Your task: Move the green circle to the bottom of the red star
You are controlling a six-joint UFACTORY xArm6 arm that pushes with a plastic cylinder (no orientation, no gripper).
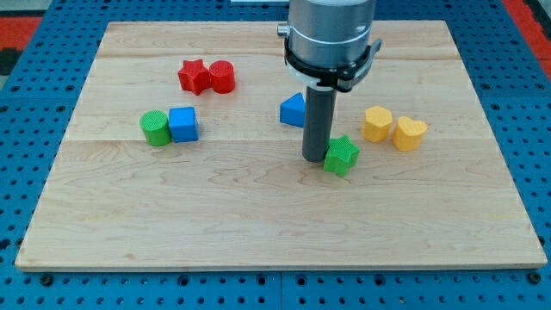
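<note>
Green circle (156, 127): a short ribbed cylinder, found toward the view's left of the desk (258, 232), below and to the view's left of the red star (195, 76), apart from it.
Neighbour: a blue cube (183, 124) is seen touching the green circle on its view's-right side.
Red star: set near the view's top, with a red cylinder (222, 77) touching it on the view's right; the desk just below the red star looks bare.
Tip (313, 159): placed well to the view's right of the red star and lower, just beside a green star (341, 156); contact cannot be told. A blue triangle (294, 110) lies just behind the rod.
Fingers: none are fitted, so nothing is clamped and no opening or closing applies; only a plain rod end is carried.
Handling, judged: the green circle is taken to be light, stiff plastic, likely to slide easily on the smooth wood and to roll off a push that is not centred.
Contact place, judged: no hold can be taken; a push is best applied low on its view's-left and bottom side, so that it is driven up and rightward to below the red star.
Risk, judged: the blue cube could be dragged along, since the two are touching.
Others: two yellow blocks (377, 123) (410, 133) are seen far to the view's right of the red star.
</note>
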